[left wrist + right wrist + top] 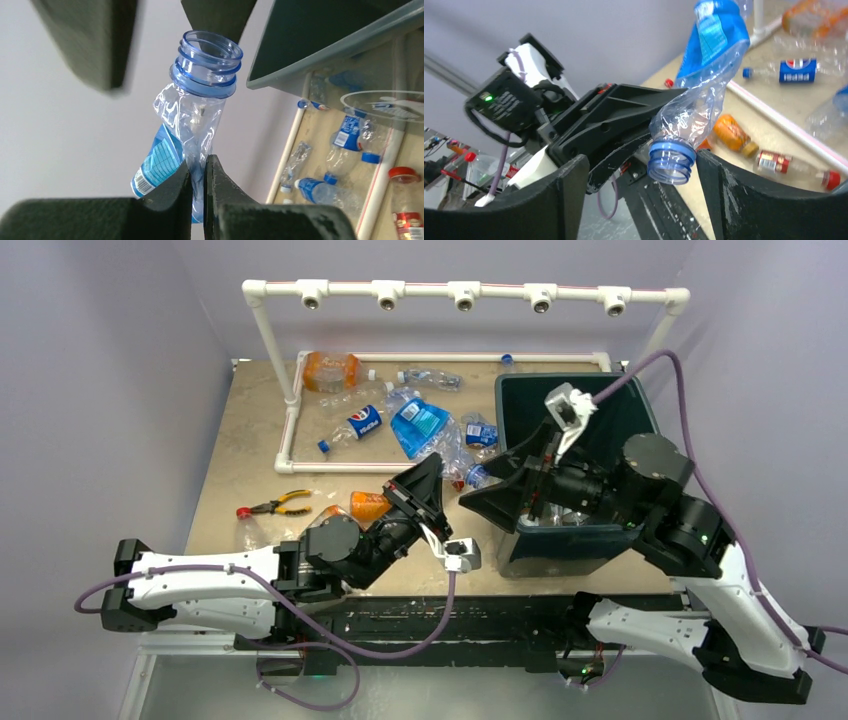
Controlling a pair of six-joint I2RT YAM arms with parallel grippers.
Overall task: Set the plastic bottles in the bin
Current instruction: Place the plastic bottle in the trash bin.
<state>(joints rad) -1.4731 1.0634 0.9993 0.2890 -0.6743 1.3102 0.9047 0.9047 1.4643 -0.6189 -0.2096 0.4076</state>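
My left gripper (436, 468) is shut on a crushed clear plastic bottle (422, 426) with a blue label and holds it in the air left of the bin (575, 378). In the left wrist view the jaws (197, 162) pinch the bottle's flattened body (200, 100), and its open blue neck points away. My right gripper (478, 495) is open. In the right wrist view its fingers (641, 167) stand wide on either side of the bottle's neck (671, 162) without touching it. Other plastic bottles lie on the table, among them a Pepsi one (358, 423).
A white PVC pipe frame (290, 430) encloses most loose bottles at the back. An orange bottle (368, 505) and a red-capped clear bottle (245, 530) lie by the left arm. Pliers (275, 505) lie at the left. The bin holds some bottles (560, 515).
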